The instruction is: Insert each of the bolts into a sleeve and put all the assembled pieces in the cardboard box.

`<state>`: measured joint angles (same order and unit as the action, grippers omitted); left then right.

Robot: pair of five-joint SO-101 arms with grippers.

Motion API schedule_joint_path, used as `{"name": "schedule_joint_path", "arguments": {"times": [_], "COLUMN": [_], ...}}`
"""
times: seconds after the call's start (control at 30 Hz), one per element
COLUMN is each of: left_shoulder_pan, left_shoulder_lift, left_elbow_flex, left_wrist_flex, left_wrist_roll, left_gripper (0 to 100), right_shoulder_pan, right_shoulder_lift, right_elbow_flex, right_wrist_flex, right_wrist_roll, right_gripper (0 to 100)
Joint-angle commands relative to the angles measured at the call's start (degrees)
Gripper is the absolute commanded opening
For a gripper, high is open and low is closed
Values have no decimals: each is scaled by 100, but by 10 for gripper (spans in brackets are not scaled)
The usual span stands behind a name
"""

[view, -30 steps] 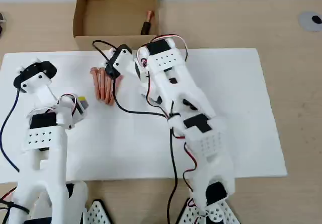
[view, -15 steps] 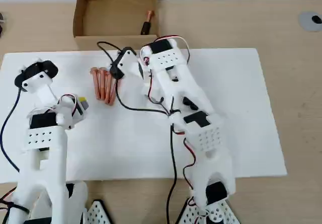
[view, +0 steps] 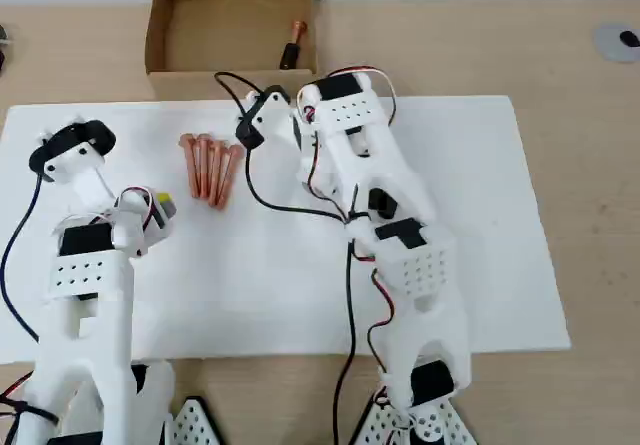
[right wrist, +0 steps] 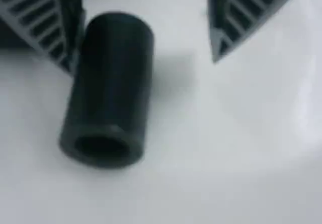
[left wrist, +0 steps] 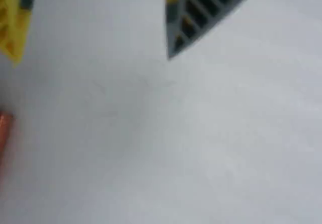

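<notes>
While my left gripper (left wrist: 90,54) hangs spread and empty over the white sheet's (view: 500,215) left part, four bare copper bolts (view: 210,168) wait near its far edge. One assembled piece (view: 292,43) already lies in the cardboard box (view: 155,35). My right gripper (right wrist: 143,63) gapes around a stubby, hollow black sleeve (right wrist: 108,116), ungripped.

A white sheet (view: 490,225) lies flat across the wooden table (view: 590,185), covering most of its middle. Near the table's far right corner sits a grey disc (view: 612,42), well apart from the sheet.
</notes>
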<state>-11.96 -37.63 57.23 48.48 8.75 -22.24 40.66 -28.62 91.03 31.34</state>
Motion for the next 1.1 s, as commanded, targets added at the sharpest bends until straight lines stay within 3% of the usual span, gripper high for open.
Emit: {"name": "schedule_joint_path", "arguments": {"times": [0.0,0.23,0.47,0.83,1.07], "left_shoulder_pan": [97,97,97,97,97], "left_shoulder_lift": [-40,-40,-40,-40,-40], "left_elbow_flex": [-176,-176,-176,-176,-176], "left_wrist_flex": [-26,-26,-26,-26,-26], "left_wrist_roll": [-26,-26,-26,-26,-26], "left_gripper": [207,207,207,207,207], "right_shoulder_pan": [-101,-92,-75,-75,-57], "right_shoulder_lift": [-40,-22,338,365,365], "right_elbow_flex": [-268,-259,-277,-295,-1481], "right_wrist_flex": [-44,-211,-299,-308,633], "right_wrist_roll": [149,211,202,211,193], "right_gripper": [213,211,79,11,12]}}
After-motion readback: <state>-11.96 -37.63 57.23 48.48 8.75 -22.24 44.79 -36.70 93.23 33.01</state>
